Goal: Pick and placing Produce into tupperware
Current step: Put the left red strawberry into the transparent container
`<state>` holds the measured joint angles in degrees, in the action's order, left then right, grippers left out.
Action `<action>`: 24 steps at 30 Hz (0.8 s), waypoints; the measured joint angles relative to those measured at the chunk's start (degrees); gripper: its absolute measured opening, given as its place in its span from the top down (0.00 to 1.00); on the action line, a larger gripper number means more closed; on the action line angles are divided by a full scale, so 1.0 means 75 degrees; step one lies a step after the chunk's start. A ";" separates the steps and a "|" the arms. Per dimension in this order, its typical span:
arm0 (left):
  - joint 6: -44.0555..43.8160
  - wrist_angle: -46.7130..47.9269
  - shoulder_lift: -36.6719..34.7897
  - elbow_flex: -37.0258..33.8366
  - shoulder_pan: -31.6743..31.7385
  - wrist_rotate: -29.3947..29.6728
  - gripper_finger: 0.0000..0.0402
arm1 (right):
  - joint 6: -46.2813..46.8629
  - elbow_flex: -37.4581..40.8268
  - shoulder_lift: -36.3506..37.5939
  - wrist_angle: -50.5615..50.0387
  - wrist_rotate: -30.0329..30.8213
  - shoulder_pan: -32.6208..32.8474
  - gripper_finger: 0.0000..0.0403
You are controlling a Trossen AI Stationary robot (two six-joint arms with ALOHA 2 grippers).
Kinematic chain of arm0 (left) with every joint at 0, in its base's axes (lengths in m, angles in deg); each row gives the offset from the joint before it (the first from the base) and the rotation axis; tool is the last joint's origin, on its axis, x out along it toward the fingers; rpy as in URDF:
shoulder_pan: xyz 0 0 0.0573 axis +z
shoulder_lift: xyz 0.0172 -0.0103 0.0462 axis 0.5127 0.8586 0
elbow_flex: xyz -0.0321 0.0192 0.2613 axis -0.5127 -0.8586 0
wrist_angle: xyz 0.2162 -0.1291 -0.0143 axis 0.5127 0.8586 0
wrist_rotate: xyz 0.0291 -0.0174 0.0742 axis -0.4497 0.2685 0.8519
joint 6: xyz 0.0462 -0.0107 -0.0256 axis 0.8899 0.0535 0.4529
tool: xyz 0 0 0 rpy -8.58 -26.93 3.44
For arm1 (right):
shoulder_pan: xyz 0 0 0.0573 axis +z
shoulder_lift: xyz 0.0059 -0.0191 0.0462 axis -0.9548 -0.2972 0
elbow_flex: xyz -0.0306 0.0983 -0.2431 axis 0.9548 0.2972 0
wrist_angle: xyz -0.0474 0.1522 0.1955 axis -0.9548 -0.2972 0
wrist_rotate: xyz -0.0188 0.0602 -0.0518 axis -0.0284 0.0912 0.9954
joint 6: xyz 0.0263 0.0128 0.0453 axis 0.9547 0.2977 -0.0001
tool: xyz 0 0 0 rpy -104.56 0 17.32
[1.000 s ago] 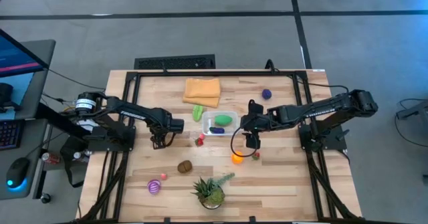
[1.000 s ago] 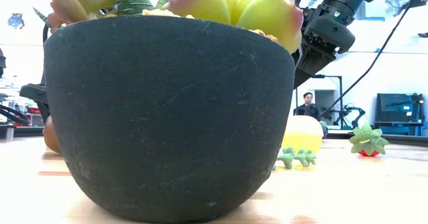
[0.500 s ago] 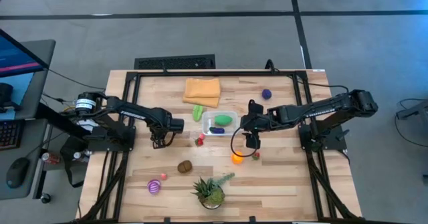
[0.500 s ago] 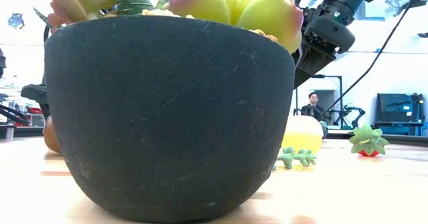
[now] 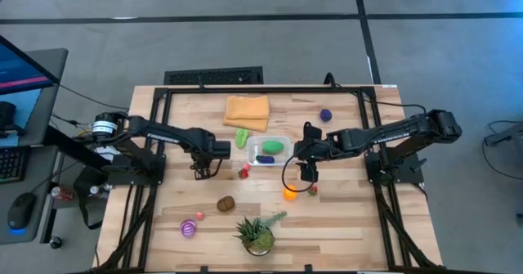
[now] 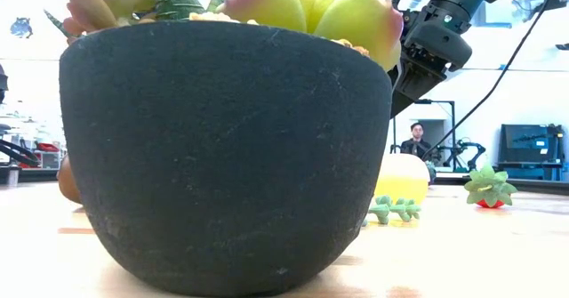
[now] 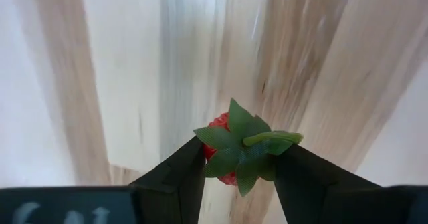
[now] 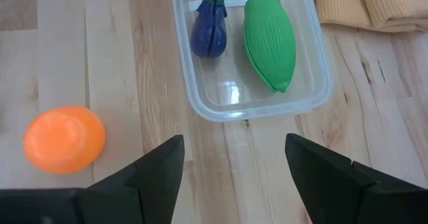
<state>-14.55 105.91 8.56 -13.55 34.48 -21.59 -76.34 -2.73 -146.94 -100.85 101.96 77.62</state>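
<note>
Above the counter (image 5: 343,217), left of the tub (image 5: 270,150), a strawberry (image 7: 231,150) is clenched in the left pincer (image 7: 237,174) for carrying over; the right pincer (image 8: 234,167) is held released beside the tub.

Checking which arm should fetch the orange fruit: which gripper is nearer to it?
Right. The right gripper hangs just beside the orange fruit, between it and the tupperware. The left gripper is far across the table, holding a strawberry.
</note>
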 joint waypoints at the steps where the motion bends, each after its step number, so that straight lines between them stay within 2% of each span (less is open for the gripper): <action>1: 0.0059 -0.0006 -0.0001 0.0112 0.0000 0.0057 0.64 | 0.0000 0.0000 -0.0002 0.0000 0.0000 0.0000 0.37; 16: 0.1124 -0.0138 -0.0003 0.2036 -0.0012 0.0152 0.64 | 0.0057 0.0000 -0.0002 -0.0146 -0.0023 0.0000 0.37; 24: 0.1704 -0.0792 -0.0006 0.2434 -0.0012 0.0100 0.64 | 0.0269 0.0000 -0.0002 -0.0485 -0.0017 0.0131 0.37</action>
<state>-1.77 99.97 8.52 4.71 34.39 -20.84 -74.33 -2.73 -146.96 -104.49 101.83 78.60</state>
